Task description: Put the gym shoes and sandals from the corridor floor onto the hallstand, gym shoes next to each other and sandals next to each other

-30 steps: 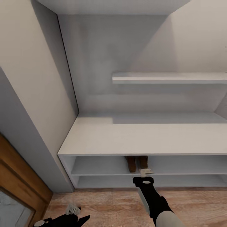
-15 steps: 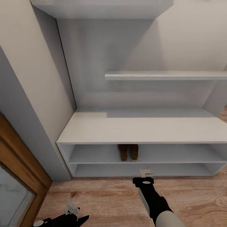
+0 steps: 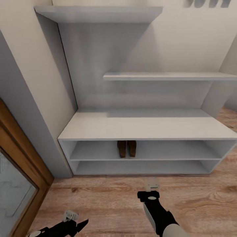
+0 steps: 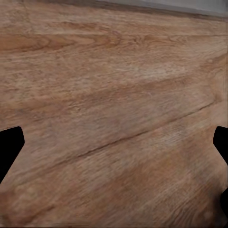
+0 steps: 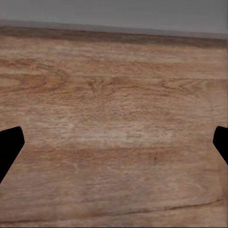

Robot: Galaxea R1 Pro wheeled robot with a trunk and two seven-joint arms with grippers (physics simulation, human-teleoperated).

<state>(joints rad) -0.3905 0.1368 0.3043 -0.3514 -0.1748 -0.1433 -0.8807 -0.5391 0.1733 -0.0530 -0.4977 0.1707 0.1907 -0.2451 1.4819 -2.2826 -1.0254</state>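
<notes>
While the pale-grey hallstand [image 3: 144, 128] fills most of the head view against the wall, bare wood-plank corridor floor [image 3: 108, 197] stretches in front of it. Tucked side by side on its upper open shoe shelf sit the 2 brown sandals [image 3: 126, 148], so that half of the job looks done. No gym shoes appear anywhere, so they likely remain to be fetched. Both the left gripper [image 4: 114, 156] and right gripper [image 5: 114, 152] hang over the floor, spread wide and carrying nothing.

The bench top of the hallstand [image 3: 148, 126] is hiding at most the far tips of my shelved sandals [image 3: 126, 148]; my left gripper [image 3: 77, 227] is getting cropped at seven o'clock.
</notes>
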